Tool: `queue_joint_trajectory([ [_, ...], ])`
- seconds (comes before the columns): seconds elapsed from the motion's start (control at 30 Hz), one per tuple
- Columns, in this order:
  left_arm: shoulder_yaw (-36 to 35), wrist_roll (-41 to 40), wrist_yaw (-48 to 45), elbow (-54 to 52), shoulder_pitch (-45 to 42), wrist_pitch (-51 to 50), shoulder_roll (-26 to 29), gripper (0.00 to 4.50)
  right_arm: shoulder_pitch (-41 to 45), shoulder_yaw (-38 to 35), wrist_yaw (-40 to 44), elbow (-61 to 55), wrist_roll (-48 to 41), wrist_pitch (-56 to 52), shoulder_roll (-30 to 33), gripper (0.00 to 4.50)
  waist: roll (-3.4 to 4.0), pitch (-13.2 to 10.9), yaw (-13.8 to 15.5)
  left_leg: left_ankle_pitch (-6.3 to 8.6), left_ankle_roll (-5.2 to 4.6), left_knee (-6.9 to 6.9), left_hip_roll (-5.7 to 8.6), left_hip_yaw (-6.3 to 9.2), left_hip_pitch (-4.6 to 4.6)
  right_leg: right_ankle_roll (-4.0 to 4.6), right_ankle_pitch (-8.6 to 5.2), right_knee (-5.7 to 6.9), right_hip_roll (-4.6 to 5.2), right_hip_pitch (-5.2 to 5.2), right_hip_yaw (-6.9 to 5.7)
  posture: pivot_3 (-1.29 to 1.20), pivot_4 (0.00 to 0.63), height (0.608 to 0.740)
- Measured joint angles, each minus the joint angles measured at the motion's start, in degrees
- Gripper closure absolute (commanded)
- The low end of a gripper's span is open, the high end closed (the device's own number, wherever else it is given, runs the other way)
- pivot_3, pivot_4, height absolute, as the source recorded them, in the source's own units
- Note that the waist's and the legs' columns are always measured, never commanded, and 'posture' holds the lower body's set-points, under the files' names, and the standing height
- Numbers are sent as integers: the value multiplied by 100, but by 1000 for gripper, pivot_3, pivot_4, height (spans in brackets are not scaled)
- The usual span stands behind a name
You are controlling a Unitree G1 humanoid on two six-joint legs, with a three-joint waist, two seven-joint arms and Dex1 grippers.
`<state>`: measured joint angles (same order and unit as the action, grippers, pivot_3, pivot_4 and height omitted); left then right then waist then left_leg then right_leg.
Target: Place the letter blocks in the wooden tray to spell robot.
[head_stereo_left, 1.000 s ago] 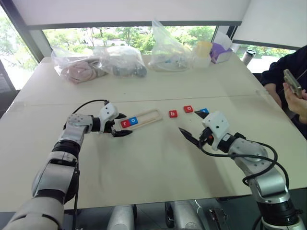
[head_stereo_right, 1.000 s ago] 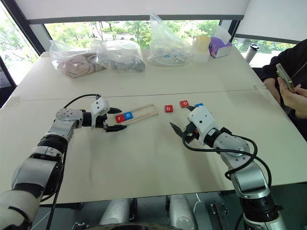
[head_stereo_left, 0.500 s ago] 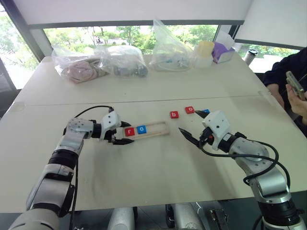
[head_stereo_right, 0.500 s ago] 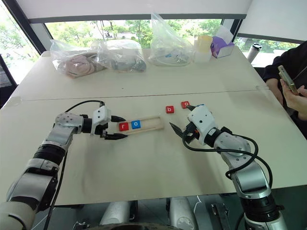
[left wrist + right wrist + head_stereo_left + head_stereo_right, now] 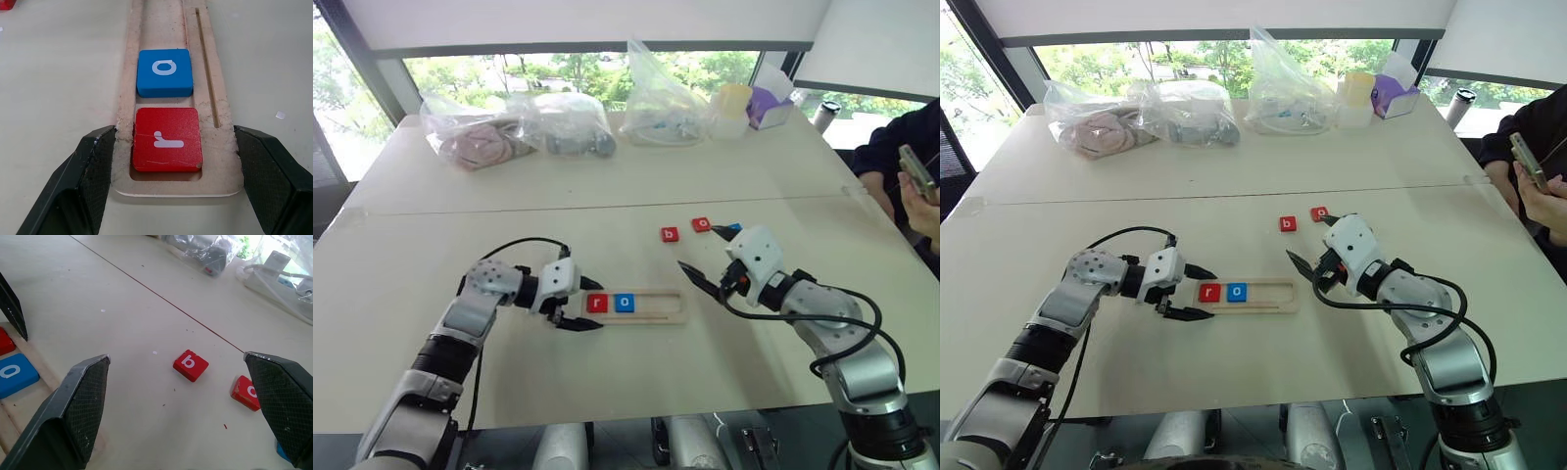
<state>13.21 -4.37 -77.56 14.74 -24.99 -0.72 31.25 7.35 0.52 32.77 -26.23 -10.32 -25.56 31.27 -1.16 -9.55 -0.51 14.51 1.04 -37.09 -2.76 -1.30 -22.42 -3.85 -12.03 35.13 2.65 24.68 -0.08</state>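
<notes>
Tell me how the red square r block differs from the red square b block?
The red r block lies inside the light wooden tray, at its end, next to the blue o block; the red b block lies loose on the table, outside the tray. Their white letters differ. Both are small flat red squares.

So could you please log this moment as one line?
left gripper: shut on long light-wood tray | right gripper: open | tray: r, o | table: b, o

A pale desk [image 5: 636, 382] spans the frame. Windows [image 5: 558, 70] along the top edge admit daylight; greenery is visible outside.
</notes>
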Motion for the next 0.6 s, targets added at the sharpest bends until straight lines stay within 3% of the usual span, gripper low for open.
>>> queue_joint_trajectory([
  [0.6,4,-35,632,-685,443,-409,-11,1350,75,113,3,0,2,-34,-9,0,3,1,10,1,2,-1,4,-1,0,-2,-1,-10,17,-1,-1,0,150,740],
])
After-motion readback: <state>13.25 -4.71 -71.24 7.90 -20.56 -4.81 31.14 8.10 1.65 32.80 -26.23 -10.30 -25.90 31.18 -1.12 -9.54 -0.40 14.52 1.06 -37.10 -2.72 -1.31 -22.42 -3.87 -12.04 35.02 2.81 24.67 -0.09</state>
